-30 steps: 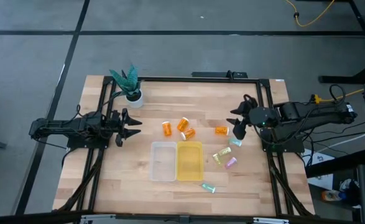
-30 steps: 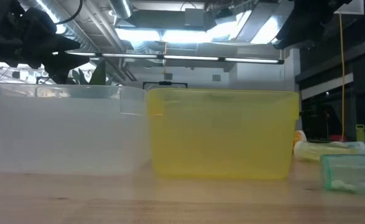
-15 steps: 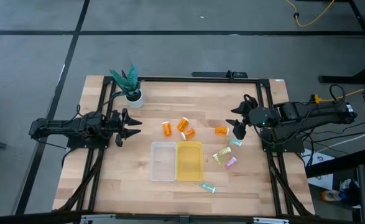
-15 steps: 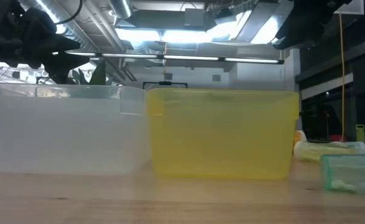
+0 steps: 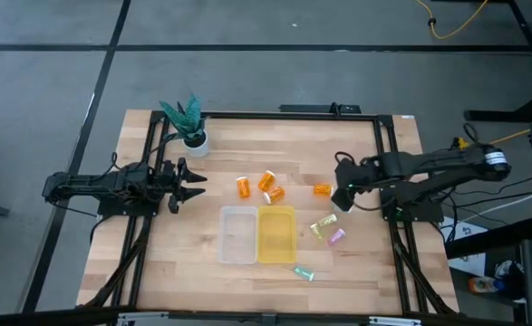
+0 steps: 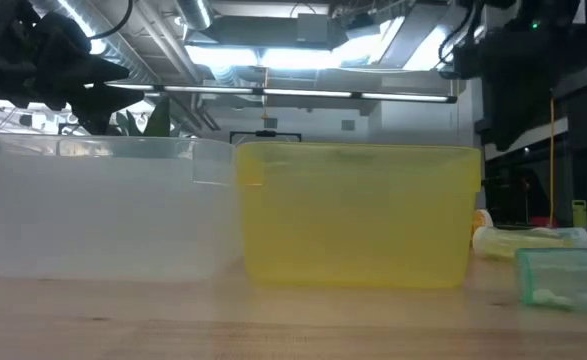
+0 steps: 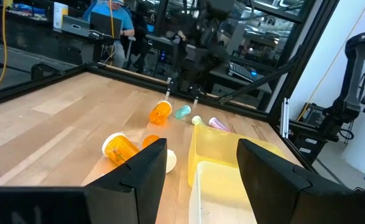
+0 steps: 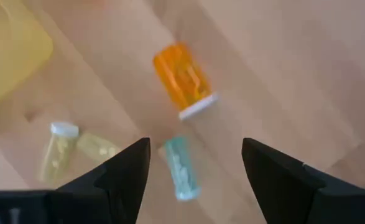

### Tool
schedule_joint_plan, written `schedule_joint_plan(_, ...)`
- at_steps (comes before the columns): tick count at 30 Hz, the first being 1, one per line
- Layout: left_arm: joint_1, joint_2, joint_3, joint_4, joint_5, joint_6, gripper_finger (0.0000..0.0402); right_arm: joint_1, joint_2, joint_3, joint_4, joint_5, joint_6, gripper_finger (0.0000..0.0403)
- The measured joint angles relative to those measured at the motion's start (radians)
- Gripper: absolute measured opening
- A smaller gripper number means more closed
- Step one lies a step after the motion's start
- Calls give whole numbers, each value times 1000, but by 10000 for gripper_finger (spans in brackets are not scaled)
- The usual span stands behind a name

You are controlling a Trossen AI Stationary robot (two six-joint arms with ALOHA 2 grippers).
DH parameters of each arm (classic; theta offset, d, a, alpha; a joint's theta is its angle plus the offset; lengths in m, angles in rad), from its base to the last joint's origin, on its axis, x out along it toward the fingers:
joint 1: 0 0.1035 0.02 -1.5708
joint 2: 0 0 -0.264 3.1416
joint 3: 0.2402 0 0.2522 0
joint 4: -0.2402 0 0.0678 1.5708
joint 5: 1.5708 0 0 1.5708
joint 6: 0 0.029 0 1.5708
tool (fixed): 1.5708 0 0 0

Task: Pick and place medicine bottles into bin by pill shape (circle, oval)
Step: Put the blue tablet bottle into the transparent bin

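Observation:
Several medicine bottles lie on their sides on the wooden table. Three orange ones (image 5: 266, 181) lie beyond the bins and a fourth (image 5: 323, 189) lies further right. A yellow-green pair (image 5: 323, 226), a purple vial (image 5: 336, 237) and a teal vial (image 5: 304, 273) lie to the right of the bins. My right gripper (image 5: 342, 196) is open and hangs over another teal vial (image 8: 181, 167), beside the fourth orange bottle (image 8: 183, 78); it touches nothing. My left gripper (image 5: 191, 184) is open and empty at the table's left.
A clear bin (image 5: 238, 234) and a yellow bin (image 5: 276, 234) stand side by side at the table's middle. A white pot with a green plant (image 5: 191, 127) stands at the far left. A person (image 7: 110, 18) shows in the room beyond the table.
My right gripper has moved a little toward the table's near edge and left, and down, and now hangs over the teal vial beside the orange bottle. Its arm has stretched out further over the table. No bottle has moved.

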Motion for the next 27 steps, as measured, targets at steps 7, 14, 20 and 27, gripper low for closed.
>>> schedule_joint_plan(7, 0, 0, 0, 0, -1, 0, 190, 0, 122, 0, -44, -63, 2, 257)
schedule_joint_plan(14, 0, 0, 0, 0, -1, 0, 190, 0, 181, -47, -35, -150, -2, 257)
schedule_joint_plan(20, 0, 0, 0, 0, -1, 0, 190, 0, 194, -125, 51, -164, -1, 257)
schedule_joint_plan(27, 0, 0, 0, 0, -1, 0, 190, 1, 194, -180, 144, -208, 1, 257)
